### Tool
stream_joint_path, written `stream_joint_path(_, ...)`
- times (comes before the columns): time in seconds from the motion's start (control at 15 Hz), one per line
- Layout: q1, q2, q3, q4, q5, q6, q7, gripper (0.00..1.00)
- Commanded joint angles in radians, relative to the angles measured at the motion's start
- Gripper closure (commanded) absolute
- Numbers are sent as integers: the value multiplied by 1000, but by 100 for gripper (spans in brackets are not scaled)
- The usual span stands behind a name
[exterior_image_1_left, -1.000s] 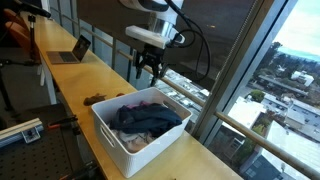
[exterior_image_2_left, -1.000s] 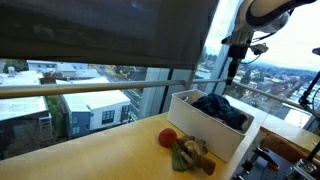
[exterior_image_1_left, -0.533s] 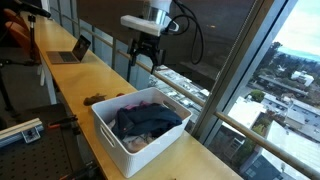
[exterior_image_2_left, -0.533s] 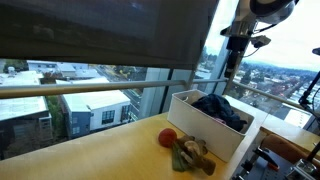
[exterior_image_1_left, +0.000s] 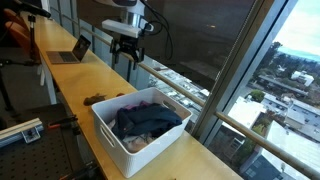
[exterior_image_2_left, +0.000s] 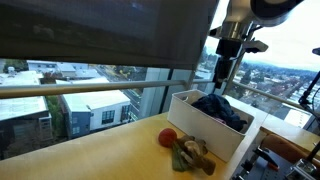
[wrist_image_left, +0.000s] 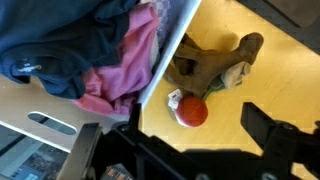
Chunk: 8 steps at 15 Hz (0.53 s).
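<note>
Jaws: spread wide with nothing between the fingers (wrist_image_left: 272, 130); no object is held.
Gripper (exterior_image_1_left: 127, 55): raised high above the table (exterior_image_1_left: 70, 85), clear of all contents.
Red ball (wrist_image_left: 190, 111): on the table straight below the gripper in the wrist view, just beside the bin wall.
Plush toy (wrist_image_left: 215, 65): brown, lying just beside the ball.
White bin (wrist_image_left: 178, 35): holds a dark blue garment (wrist_image_left: 60, 40) over a pink cloth (wrist_image_left: 125, 60).
Laptop (exterior_image_1_left: 72, 50): farther along the table, well apart from the bin.
</note>
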<state>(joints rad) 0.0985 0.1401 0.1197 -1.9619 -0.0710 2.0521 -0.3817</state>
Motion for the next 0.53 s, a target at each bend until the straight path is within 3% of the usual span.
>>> stream_joint_path(0.0,48,-57,39,-120,-55,75,24,0)
stream_joint_path(0.47,117,-27,92,-236,-132,138,67,0)
